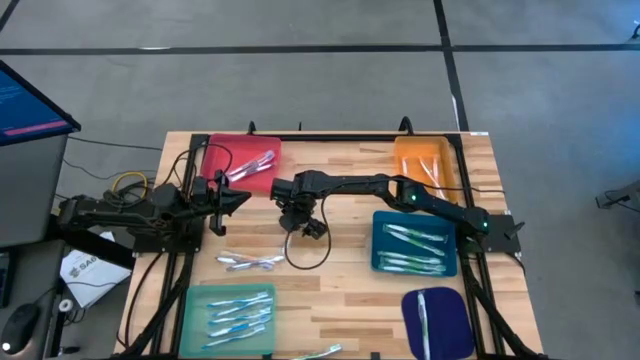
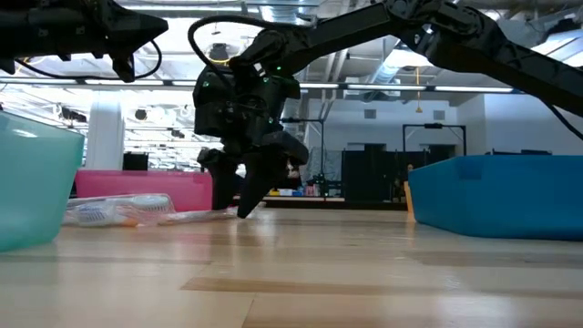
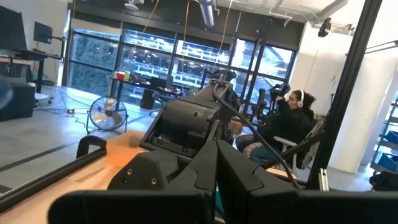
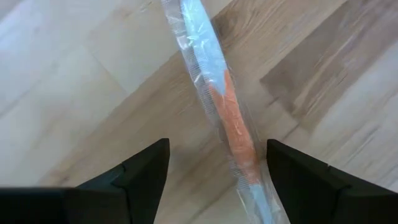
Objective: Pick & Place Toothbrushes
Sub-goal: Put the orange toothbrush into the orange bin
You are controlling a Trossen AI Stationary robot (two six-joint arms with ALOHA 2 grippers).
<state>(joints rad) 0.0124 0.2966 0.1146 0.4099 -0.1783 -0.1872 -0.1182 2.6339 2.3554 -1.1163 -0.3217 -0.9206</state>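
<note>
Five trays sit around the wooden table (image 1: 340, 290): a pink tray (image 1: 243, 160) at the far left, an orange tray (image 1: 425, 157) at the far right, a blue tray (image 1: 413, 243) on the right, a teal tray (image 1: 229, 318) at the near left and a dark purple tray (image 1: 437, 322) at the near right. Toothbrushes lie in each of them, and a loose bunch of toothbrushes (image 1: 250, 262) rests on the bare wood between the pink and teal trays, left of centre. One more lies at the near edge of the table.

Reaching in from the right side, the right arm stretches across to the middle of the table, and the right gripper (image 1: 313, 229) points down just above the boards. Its fingers (image 4: 146, 171) are spread apart, and one wrapped toothbrush (image 4: 217, 106), light blue with an orange part, lies flat on the wood under them, running between the two and closer to one finger; nothing is gripped. From table height the gripper's tips seem to hang just off the surface, though I can't be sure they are clear of it.

Over on the left, the left arm waits above the table edge beside the pink tray, the left gripper (image 1: 232, 199) held high and level with its two fingers pressed together on nothing. A person sits in the room beyond the table.
</note>
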